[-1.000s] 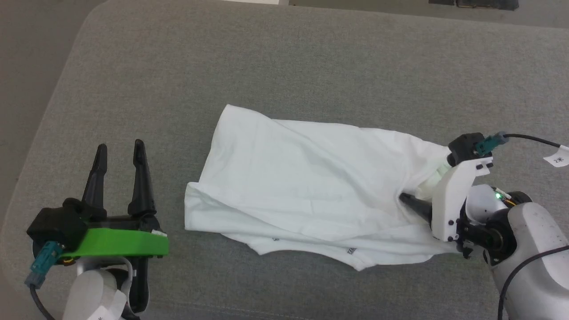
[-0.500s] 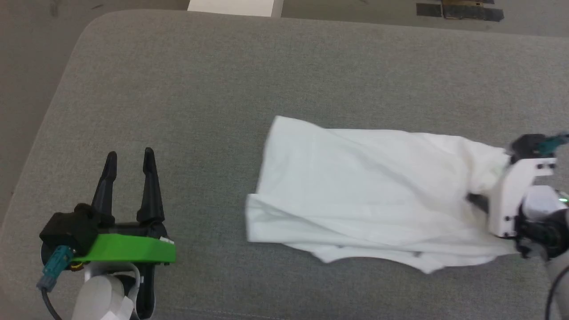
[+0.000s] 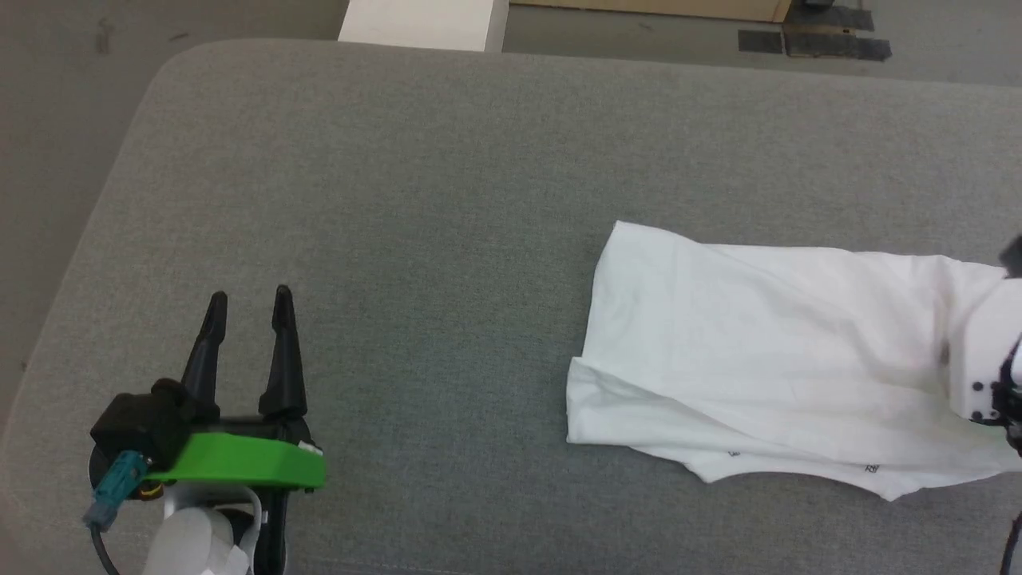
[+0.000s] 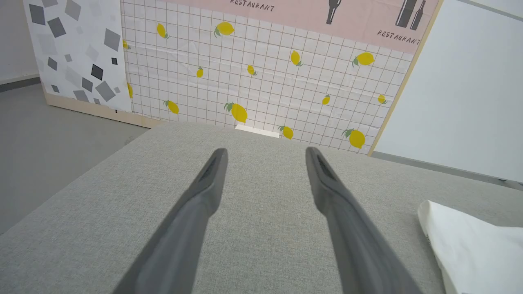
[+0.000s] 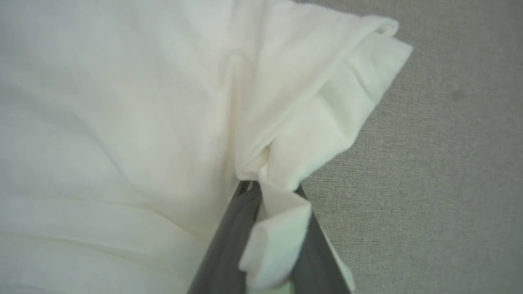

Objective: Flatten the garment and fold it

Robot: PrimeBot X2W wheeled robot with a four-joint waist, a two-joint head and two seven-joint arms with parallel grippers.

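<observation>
a wide table covered in grey cloth (image 3: 479,200), seen from above. a white t-shirt (image 3: 766,351) lies on the right part of the table, spread sideways in a rough long rectangle. it has soft creases, and a layer is folded under along its near edge. its right end runs to the picture's edge, where a white bracket (image 3: 984,359) of the right arm shows.

the left gripper (image 3: 250,293) is at the lower left, well apart from the shirt, with a green bracket (image 3: 239,463) behind its two dark fingers. the fingers stand spread wide with nothing between them. in the left wrist view they point along the bare grey cloth toward a wall panel printed with yellow lemons (image 4: 265,81), and a corner of the shirt shows at the lower right.

in the right wrist view the right gripper (image 5: 271,187) is closed tight on a bunched fold of the shirt. cloth is pinched between the two dark fingers and a short roll of it hangs over them. a gathered flap fans out beyond the tips, above the grey cloth.
</observation>
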